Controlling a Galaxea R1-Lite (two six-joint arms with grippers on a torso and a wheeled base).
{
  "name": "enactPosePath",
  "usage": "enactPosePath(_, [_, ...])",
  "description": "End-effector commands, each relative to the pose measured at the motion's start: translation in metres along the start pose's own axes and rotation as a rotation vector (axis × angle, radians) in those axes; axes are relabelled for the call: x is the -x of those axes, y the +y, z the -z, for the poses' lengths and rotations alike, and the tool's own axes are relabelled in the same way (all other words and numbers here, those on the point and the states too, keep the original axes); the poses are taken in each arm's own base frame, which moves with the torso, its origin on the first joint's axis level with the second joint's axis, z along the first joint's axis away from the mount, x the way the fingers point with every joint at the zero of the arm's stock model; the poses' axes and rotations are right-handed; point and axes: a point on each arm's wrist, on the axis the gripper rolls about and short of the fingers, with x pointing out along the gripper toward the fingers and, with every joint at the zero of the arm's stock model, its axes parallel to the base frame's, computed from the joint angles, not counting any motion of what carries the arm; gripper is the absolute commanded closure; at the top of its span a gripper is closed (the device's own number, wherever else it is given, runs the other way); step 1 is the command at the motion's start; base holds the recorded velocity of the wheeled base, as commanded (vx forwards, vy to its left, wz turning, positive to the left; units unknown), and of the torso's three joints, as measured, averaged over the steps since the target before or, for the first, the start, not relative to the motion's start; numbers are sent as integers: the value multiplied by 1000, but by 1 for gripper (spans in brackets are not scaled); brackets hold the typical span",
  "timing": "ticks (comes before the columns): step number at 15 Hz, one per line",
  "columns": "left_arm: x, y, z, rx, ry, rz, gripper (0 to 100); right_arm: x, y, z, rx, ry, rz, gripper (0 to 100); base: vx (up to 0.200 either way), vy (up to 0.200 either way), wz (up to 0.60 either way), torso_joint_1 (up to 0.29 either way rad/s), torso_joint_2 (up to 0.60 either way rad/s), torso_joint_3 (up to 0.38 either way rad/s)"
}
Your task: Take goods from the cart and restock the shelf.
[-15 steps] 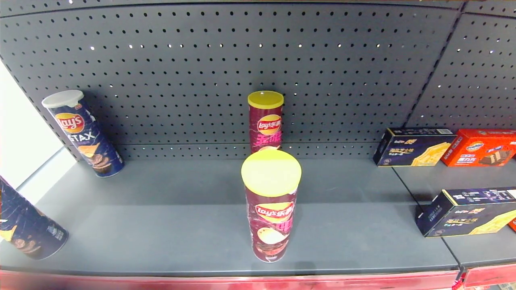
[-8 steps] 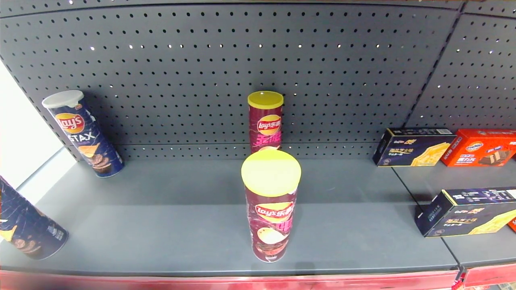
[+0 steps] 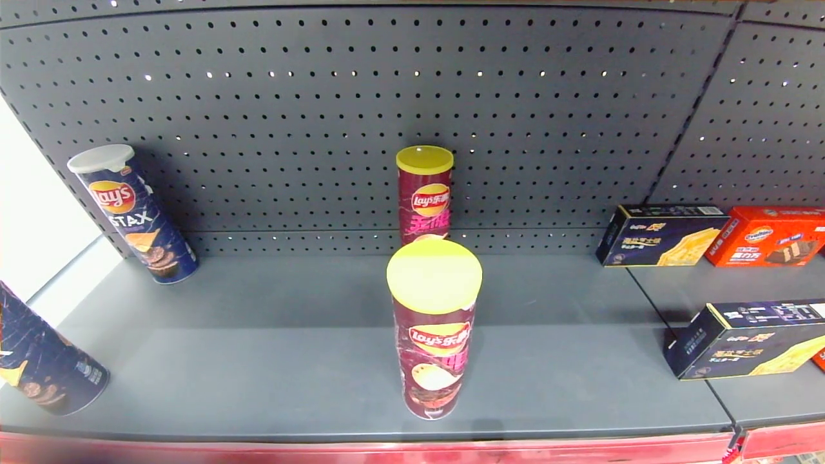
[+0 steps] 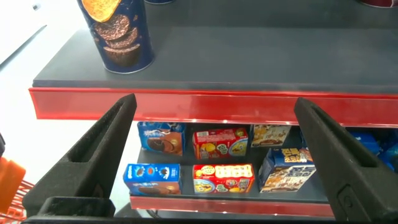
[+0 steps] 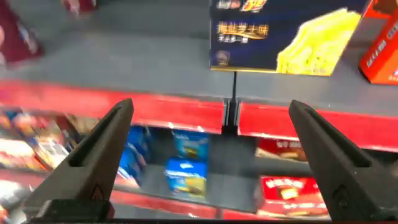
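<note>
Two maroon chip cans with yellow lids stand mid-shelf, one at the front [image 3: 433,328] and one against the back panel [image 3: 424,193]. A blue chip can [image 3: 132,212] stands at the back left and another [image 3: 42,361] at the front left edge. My left gripper [image 4: 214,162] is open and holds nothing, in front of the red shelf lip [image 4: 211,104], below the front-left blue can [image 4: 118,31]. My right gripper [image 5: 214,162] is open and holds nothing, before the shelf lip [image 5: 155,109] under a dark box with yellow print [image 5: 286,34].
To the right of the cans lie two dark boxes [image 3: 664,235] [image 3: 747,338] and a red box [image 3: 767,235]. A perforated panel [image 3: 387,96] backs the shelf. Small snack boxes [image 4: 217,162] fill the lower shelf. Grey shelf floor [image 3: 271,348] lies open between the cans.
</note>
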Motion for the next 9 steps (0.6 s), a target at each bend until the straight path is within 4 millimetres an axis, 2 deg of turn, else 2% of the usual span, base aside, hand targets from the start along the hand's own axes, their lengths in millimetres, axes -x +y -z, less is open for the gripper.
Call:
enactPosePath(1, [0, 0, 0, 0, 0, 0, 0, 2, -1, 1, 5, 16, 46, 0, 0, 0, 0, 0, 0, 0])
enactPosePath(2, [0, 0, 0, 2, 1, -1, 0, 2, -4, 5, 3, 35, 201, 0, 0, 0, 0, 0, 0, 0])
enactPosePath(3, [0, 0, 0, 2, 1, -1, 0, 2, -5, 7, -13, 29, 250, 0, 0, 0, 0, 0, 0, 0])
enactPosePath(9, [0, 0, 0, 0, 1, -3, 0, 2, -4, 7, 4, 31, 186, 0, 0, 0, 0, 0, 0, 0])
